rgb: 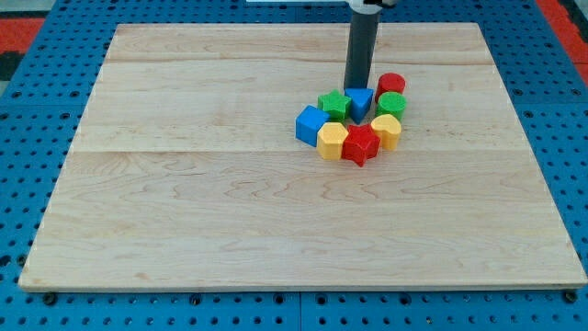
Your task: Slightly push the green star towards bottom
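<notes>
Camera view looks down on a pale wooden board (230,184) lying on a blue pegboard bench (28,184), with red mat showing at the view's top corners. No brand, label or writing can be read anywhere.

The arm carries no gripper, only a straight dark rod, so there is nothing to be wide, narrow or holding. The rod is cut off at the view's top edge. My tip (356,88) stands at the view's top side of the cluster of blocks, just above the blue triangular block (360,101), and looks to touch its upper edge, though I cannot tell for sure.

The green star (333,105) sits just to the view's left of that blue block, touching it, a little to the lower left of my tip. The blue cube (311,124) is at the star's lower left, at the cluster's left end. The yellow block (333,141) lies below the star, the red star (360,144) right beside it. A second yellow block (387,131) sits at the lower right, a green round block (391,104) above that, and a red round block (391,85) at the cluster's top right.

The blocks stand packed in a ring, so several faces are hidden but the yellow shapes are easy to make out.
</notes>
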Tool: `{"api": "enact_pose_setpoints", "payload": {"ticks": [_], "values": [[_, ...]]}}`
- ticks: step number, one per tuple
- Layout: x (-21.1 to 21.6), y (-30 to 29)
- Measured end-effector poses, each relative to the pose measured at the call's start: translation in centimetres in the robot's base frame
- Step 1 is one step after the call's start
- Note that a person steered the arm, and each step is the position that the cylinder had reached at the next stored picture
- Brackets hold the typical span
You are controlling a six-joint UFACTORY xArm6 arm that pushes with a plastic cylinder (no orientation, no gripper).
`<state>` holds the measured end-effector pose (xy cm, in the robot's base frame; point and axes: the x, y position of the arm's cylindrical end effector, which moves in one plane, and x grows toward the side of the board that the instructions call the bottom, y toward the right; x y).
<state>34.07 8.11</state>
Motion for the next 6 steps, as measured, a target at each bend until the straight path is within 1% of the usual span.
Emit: {"api": "enact_pose_setpoints", "payload": {"ticks": [1, 2, 3, 4, 5, 6], "values": [[0.0, -0.1], [1.5, -0.4], [1.9, -0.8], [0.2, -0.8], [0.2, -0.8], [1.3, -2.0]]}}
